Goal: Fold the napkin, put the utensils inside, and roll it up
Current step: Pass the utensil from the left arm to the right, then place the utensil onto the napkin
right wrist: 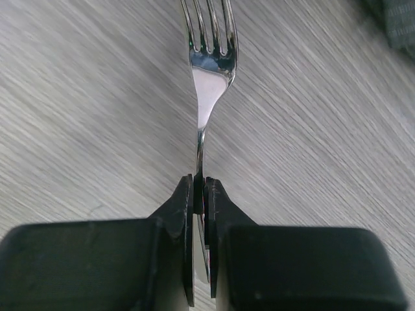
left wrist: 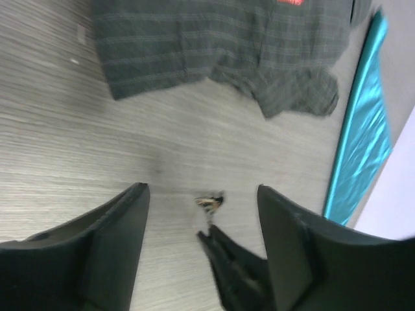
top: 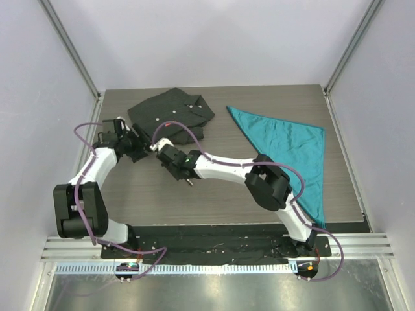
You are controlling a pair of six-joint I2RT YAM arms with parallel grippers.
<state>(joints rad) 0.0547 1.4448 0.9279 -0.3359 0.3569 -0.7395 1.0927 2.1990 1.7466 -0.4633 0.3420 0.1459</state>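
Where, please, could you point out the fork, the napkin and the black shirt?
fork [right wrist: 209,72]: right wrist view, just below the tines.
napkin [top: 288,146]: top view, middle of the cloth.
black shirt [top: 170,115]: top view, middle of the garment.

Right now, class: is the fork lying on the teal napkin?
No: the right end effector clamps the fork by its handle over the table, away from the napkin.
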